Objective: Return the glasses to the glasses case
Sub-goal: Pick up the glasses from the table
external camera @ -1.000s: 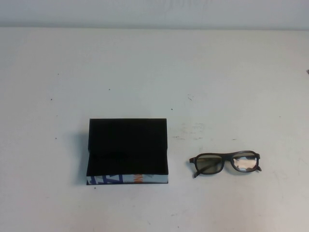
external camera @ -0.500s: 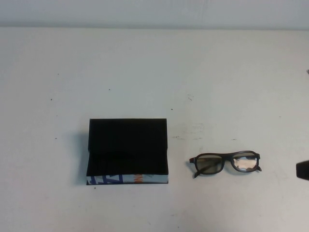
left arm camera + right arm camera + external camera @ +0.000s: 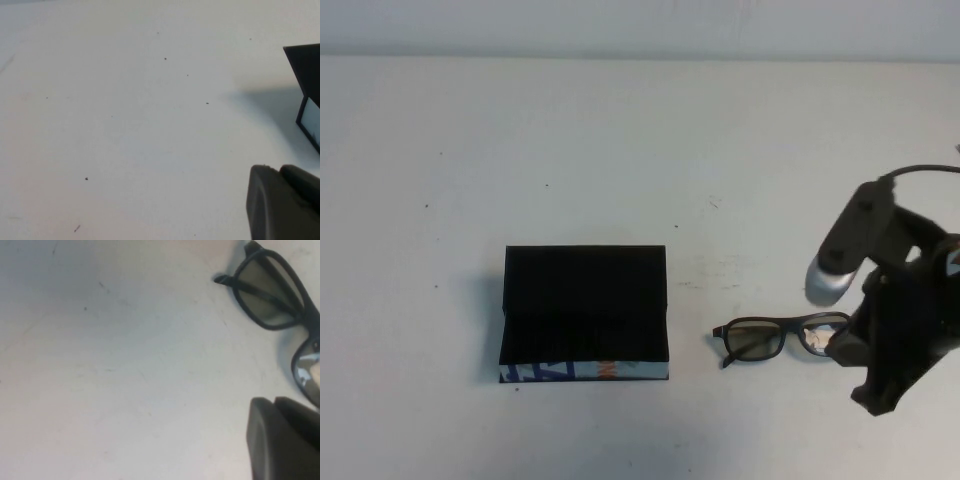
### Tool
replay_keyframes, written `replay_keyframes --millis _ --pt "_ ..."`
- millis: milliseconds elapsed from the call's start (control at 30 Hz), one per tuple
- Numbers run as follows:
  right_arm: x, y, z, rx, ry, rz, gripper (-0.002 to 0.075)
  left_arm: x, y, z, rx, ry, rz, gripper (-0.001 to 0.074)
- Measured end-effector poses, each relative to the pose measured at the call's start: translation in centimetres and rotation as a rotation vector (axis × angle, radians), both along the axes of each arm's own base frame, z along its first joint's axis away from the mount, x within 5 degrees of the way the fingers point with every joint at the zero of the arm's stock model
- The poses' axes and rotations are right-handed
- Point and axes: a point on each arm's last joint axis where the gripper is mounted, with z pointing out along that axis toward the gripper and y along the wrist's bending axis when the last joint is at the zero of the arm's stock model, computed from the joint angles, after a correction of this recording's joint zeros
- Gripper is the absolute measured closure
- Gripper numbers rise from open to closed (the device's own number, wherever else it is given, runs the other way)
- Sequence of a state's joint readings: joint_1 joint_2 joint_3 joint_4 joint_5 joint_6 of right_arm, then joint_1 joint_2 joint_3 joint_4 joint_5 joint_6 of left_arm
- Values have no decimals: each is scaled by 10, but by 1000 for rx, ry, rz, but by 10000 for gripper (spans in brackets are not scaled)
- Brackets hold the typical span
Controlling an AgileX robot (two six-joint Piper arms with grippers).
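Over the glasses [image 3: 782, 337], right claw [image 3: 840, 345], left claw [image 3: 285, 205] near case [image 3: 585, 313]

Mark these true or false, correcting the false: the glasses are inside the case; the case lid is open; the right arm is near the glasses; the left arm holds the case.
1. The glasses are inside the glasses case. False: they lie on the table, to the case's right.
2. The lid is open. True.
3. The right gripper is near the glasses. True: beside their right end.
4. The left gripper holds the case. False: it is apart from it.
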State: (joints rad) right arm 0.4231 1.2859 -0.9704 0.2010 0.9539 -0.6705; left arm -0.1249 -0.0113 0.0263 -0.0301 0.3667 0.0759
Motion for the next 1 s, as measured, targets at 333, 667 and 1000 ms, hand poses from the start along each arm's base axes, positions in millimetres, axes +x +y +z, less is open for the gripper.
replay_keyframes --millis 333,667,1000 --pt "31 12 -36 -244 -122 483 627 0 0 0 0 0 0 735" --pt "74 29 -56 -296 -100 554 418 0 0 0 0 0 0 735" --pt "102 43 -84 -312 -23 584 413 0 0 0 0 0 0 735"
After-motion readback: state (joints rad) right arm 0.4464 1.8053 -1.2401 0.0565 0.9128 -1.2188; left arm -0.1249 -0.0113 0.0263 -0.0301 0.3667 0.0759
